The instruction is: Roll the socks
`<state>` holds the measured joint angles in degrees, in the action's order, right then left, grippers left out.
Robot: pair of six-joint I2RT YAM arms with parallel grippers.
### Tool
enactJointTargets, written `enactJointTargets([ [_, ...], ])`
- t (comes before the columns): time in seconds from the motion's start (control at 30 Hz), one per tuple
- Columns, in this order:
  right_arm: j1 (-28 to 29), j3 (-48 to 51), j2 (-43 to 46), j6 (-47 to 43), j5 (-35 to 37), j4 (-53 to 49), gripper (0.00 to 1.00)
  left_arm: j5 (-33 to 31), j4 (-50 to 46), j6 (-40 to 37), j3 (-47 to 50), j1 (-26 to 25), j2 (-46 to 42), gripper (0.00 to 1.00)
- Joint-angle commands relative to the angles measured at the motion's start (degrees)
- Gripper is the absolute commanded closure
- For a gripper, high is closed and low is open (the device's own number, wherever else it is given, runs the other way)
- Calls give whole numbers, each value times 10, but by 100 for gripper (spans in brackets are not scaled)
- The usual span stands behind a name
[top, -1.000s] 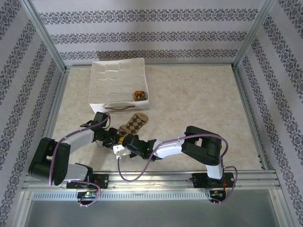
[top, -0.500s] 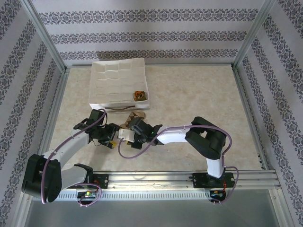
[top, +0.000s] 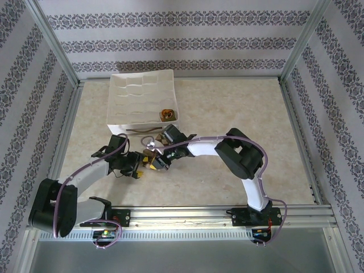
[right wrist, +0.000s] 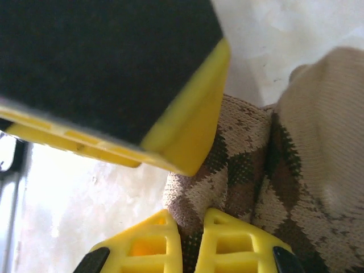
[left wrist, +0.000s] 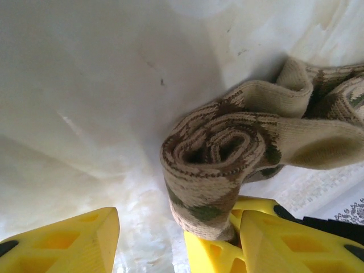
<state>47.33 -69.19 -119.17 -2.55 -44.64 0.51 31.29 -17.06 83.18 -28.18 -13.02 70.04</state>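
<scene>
Right tool (right wrist: 189,219): seemingly clenched on sock (left wrist: 216,153), pinning the coil just lower left of frame centre on the bench (top: 239,114) so nothing unwinds. Left tool (left wrist: 179,222): released at the rolled end, probably to regrip.

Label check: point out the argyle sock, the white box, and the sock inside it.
argyle sock (left wrist: 216,151), left wrist view, centre of rolled end
white box (top: 122,122), top external view, front wall
sock in box (top: 168,115), top external view, its middle

Sock (left wrist: 216,151) on table (top: 227,108), before box (top: 142,121)
</scene>
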Motion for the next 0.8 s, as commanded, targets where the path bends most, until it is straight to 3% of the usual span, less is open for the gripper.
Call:
enactJointTargets([
  [0.0,-14,2,-53,79,-70,-76,100,6,53,4,7,0,17,43],
  [0.1,-24,-10,-68,119,-101,-81,100,4,85,3,2,-1,48,44],
  [0.2,-33,-22,-85,170,-128,-80,100,6,101,1,1,-7,75,51],
  [0.33,-35,-22,-78,182,-131,-73,100,-6,64,-9,12,-11,88,72],
  [0.4,-32,-13,-56,162,-110,-69,100,-12,31,-13,18,-11,92,89],
  [0.43,-29,-3,-40,145,-97,-62,95,-13,16,-14,21,-11,93,97],
  [0.53,-16,35,27,77,-11,-43,68,-10,-26,-15,22,-11,92,100],
  [0.63,22,124,137,-34,160,24,57,-8,-84,-30,0,-11,88,100],
  [0.77,104,271,245,-218,379,217,37,-17,-130,-41,-23,-10,83,100],
])
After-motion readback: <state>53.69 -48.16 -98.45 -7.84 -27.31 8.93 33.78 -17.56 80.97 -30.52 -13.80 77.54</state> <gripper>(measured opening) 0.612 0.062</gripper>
